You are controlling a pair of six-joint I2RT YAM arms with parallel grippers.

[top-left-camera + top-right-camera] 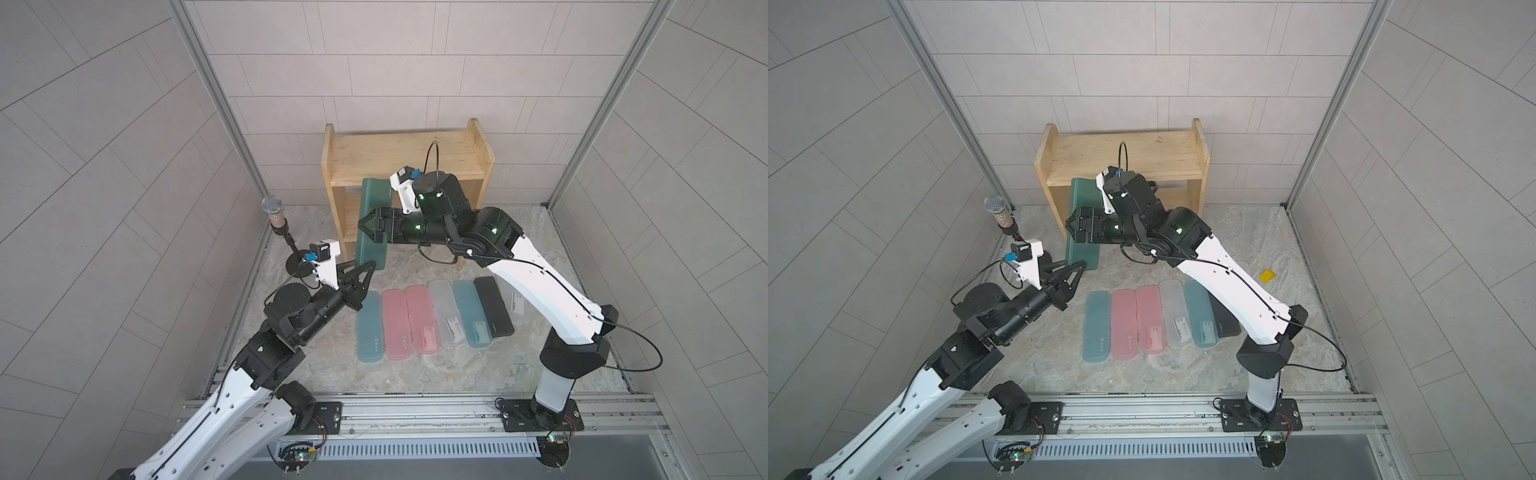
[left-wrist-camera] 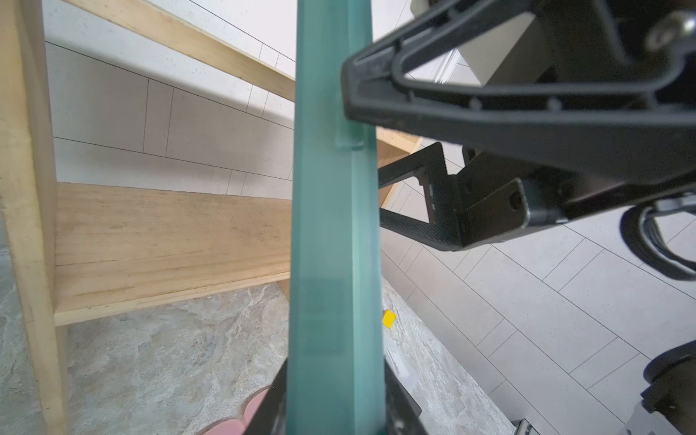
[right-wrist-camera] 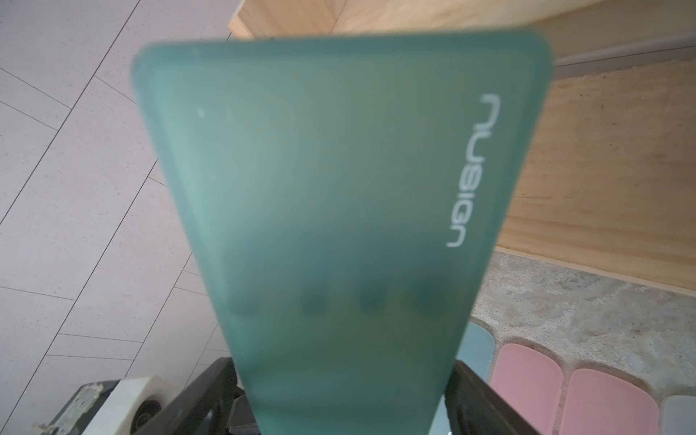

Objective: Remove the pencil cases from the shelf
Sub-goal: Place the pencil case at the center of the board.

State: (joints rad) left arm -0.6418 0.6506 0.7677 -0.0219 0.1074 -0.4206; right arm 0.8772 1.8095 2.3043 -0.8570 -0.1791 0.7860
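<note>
Left gripper (image 1: 368,268) pinches green case (image 1: 374,195) off shelf (image 1: 399,153); right gripper (image 1: 363,226) straddles it, grip undeterminable, apparently a handover.

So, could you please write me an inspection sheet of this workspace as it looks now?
Surface: marble-patterned tabletop, no spill seen.
Job's things: dark green pencil case held in front of the shelf, whose top board is bare; row of seven pencil cases lies flat on the tabletop, the last one partly behind the right arm.
Clutter: microphone on a stand; small yellow block.
Grippers: left gripper shut on the dark green pencil case's near end; right gripper has its fingers around the middle, grip not clear.
Cables: black cable loops above the right wrist.
Surroundings: grey tiled walls; aluminium rail in front.
</note>
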